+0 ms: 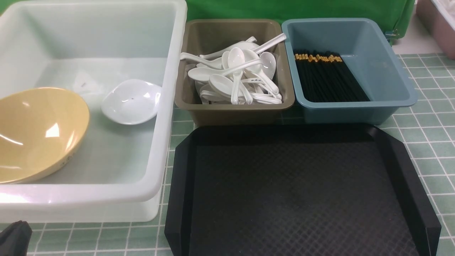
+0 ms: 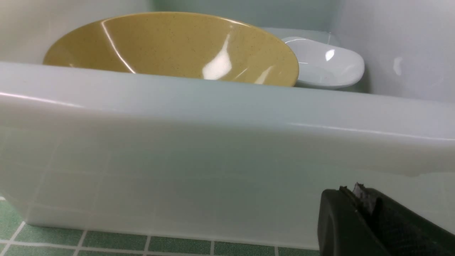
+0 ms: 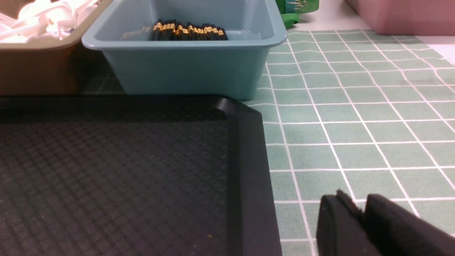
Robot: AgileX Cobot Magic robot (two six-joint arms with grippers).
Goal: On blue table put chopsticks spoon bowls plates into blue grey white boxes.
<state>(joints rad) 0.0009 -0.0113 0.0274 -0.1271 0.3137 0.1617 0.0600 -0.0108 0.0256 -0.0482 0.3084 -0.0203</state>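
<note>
Work surface is a pale green cloth [image 1: 423, 142] printed with a white square grid, flat under everything, slightly rippled far right in the right wrist view. Far left: large translucent white plastic tub [image 1: 167, 106] holding a tan glossy bowl [image 1: 35, 131] tilted against its near-left side and, just beside it toward the centre, a small white dish [image 1: 131, 101]. Left gripper [image 2: 359, 199] raised over the cloth just outside the tub's near wall, fingers pressed together, nothing between them; only a dark corner of it shows at the front view's bottom left. Centre back: grey-brown plastic box [image 1: 234, 110] piled with white ceramic-style soup spoons [image 1: 236, 74]. Touching its right side: blue-grey plastic box [image 1: 391, 81] with black chopsticks [image 1: 327, 78], gold-banded tips, laid parallel along its left half. In front of both boxes: wide black textured serving tray [image 1: 295, 192], bare. Right gripper [image 3: 362, 206] over the cloth just right of the tray's rim; fingers look nearly together, holding nothing, though whether fully closed I cannot tell. Behind: green backdrop [image 1: 295, 9]; a pinkish bin [image 1: 439, 25] at far right on a white ledge.
</note>
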